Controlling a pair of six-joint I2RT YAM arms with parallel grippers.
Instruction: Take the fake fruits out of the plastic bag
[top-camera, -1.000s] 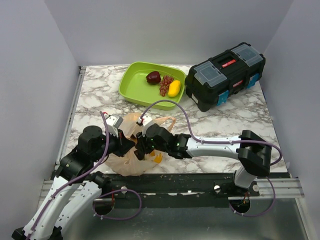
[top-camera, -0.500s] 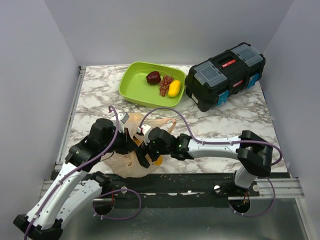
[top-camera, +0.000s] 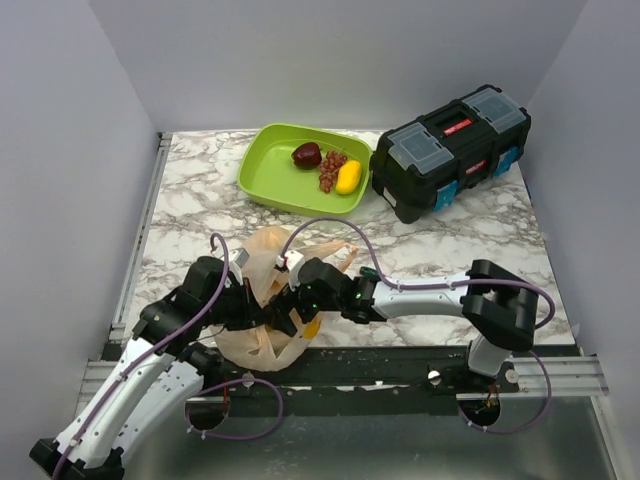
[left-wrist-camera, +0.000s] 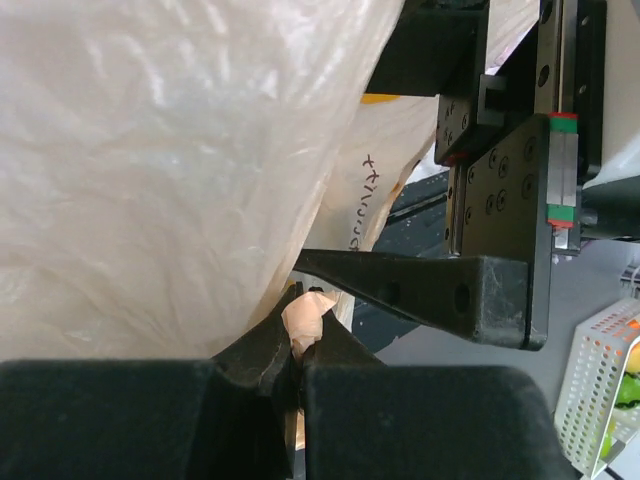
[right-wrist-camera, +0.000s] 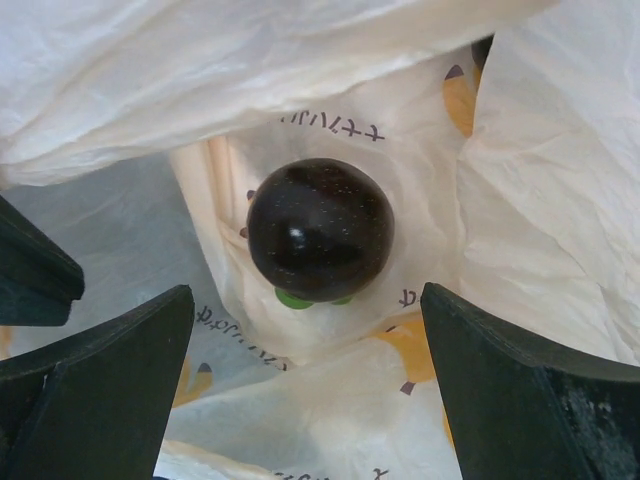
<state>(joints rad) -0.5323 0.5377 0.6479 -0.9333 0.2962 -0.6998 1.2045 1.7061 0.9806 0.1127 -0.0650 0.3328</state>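
Marble tabletop (top-camera: 180, 200) carries the plastic bag (top-camera: 245, 345) at its near edge. My left gripper (left-wrist-camera: 300, 340) pinches bag film; my right gripper (right-wrist-camera: 305, 295), spread, faces a dark purple fruit (right-wrist-camera: 320, 230) inside. Risk: closing snags film, or the glossy fruit slips.

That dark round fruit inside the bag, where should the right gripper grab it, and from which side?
I'd grip the dark fruit across its widest middle, coming straight in the way the right gripper faces. It is a smooth ball lying bare on the plastic bag, with the jaws open either side of it.
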